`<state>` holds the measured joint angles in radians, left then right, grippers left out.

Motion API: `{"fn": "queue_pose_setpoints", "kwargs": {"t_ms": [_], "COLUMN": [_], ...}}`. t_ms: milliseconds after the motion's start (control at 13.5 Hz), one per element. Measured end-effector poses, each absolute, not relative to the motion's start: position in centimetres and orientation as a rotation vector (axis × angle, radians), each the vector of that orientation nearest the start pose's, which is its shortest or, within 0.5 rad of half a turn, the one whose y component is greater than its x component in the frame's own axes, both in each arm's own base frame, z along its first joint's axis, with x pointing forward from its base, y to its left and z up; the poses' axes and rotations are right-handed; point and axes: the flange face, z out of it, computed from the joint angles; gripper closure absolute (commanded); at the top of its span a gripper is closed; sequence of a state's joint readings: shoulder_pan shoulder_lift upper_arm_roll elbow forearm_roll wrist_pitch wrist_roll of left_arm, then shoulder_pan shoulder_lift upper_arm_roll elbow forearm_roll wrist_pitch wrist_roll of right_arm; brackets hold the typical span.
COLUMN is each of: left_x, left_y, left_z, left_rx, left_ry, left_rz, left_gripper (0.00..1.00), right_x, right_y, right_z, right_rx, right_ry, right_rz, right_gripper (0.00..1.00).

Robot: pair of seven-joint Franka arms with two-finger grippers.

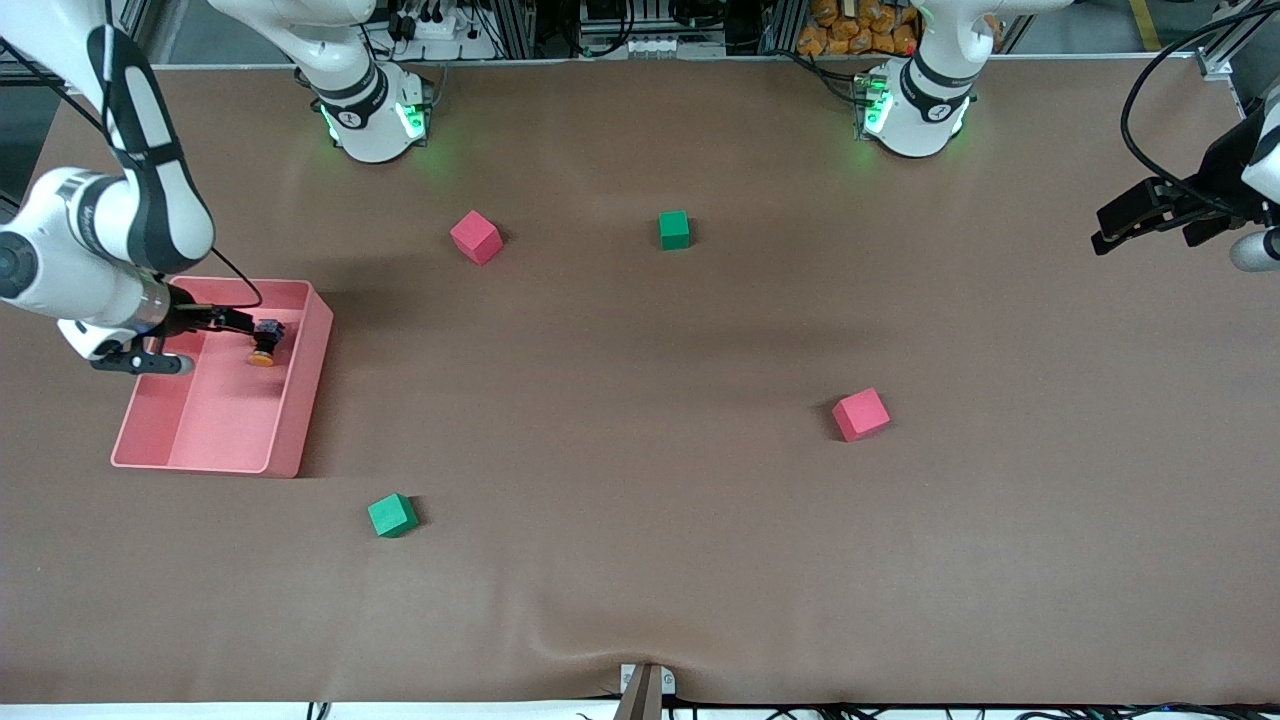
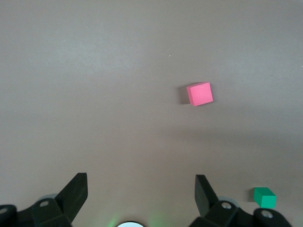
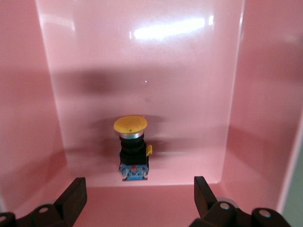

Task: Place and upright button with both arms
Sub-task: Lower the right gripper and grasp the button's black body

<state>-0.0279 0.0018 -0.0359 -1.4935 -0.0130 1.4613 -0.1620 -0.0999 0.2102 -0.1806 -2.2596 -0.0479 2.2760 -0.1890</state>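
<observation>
The button (image 1: 265,342) lies on its side in a pink bin (image 1: 300,410) at the right arm's end of the table, its orange cap toward the front camera. In the right wrist view the button (image 3: 132,149) shows its orange cap, black body and blue base on the bin's floor (image 3: 189,94). My right gripper (image 1: 243,323) hovers in the bin next to the button, open and empty (image 3: 137,189). My left gripper (image 1: 1102,230) waits open and empty over the left arm's end of the table (image 2: 139,187).
Two red cubes (image 1: 476,237) (image 1: 861,414) and two green cubes (image 1: 674,229) (image 1: 392,515) lie scattered on the brown table. The left wrist view shows a red cube (image 2: 200,93) and a green cube (image 2: 264,197). The bin's walls (image 3: 265,118) flank the right gripper.
</observation>
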Motion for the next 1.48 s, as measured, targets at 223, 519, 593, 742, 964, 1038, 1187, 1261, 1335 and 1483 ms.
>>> {"fn": "queue_pose_setpoints", "kwargs": {"t_ms": [223, 519, 593, 742, 964, 1038, 1187, 1261, 1335, 1483], "left_x": [54.3, 54.3, 54.3, 54.3, 54.3, 54.3, 54.3, 54.3, 54.3, 54.3], "left_y": [-3.7, -3.7, -3.7, -3.8, -4.0, -4.0, -4.0, -4.0, -4.0, -4.0], "left_z": [65.0, 65.0, 65.0, 65.0, 65.0, 64.9, 64.9, 64.9, 64.9, 64.9], "left_rx": [-3.146, -3.146, -3.146, -3.146, -3.147, -3.147, -3.147, -3.147, -3.147, -3.147], "left_ry": [-0.152, -0.151, -0.15, -0.149, -0.143, -0.142, -0.142, -0.142, -0.141, -0.141], "left_rz": [0.057, 0.057, 0.057, 0.058, 0.058, 0.058, 0.058, 0.058, 0.058, 0.061], "left_gripper": [0.0, 0.0, 0.0, 0.0, 0.0, 0.0, 0.0, 0.0, 0.0, 0.0], "right_x": [49.5, 49.7, 49.7, 49.3, 48.6, 48.6, 48.6, 48.5, 48.5, 48.4], "right_y": [-14.5, -14.3, -14.3, -14.2, -14.0, -13.9, -13.9, -13.9, -13.8, -13.6], "right_z": [23.5, 21.9, 21.6, 20.5, 19.1, 18.9, 18.9, 18.9, 18.8, 18.7], "right_rx": [-3.158, -3.168, -3.171, -3.177, -3.178, -3.177, -3.177, -3.177, -3.176, -3.175], "right_ry": [0.084, 0.071, 0.068, 0.064, 0.059, 0.058, 0.058, 0.057, 0.055, 0.051], "right_rz": [0.305, 0.283, 0.273, 0.251, 0.255, 0.259, 0.26, 0.262, 0.264, 0.27], "right_gripper": [0.0, 0.0, 0.0, 0.0, 0.0, 0.0, 0.0, 0.0, 0.0, 0.0]}}
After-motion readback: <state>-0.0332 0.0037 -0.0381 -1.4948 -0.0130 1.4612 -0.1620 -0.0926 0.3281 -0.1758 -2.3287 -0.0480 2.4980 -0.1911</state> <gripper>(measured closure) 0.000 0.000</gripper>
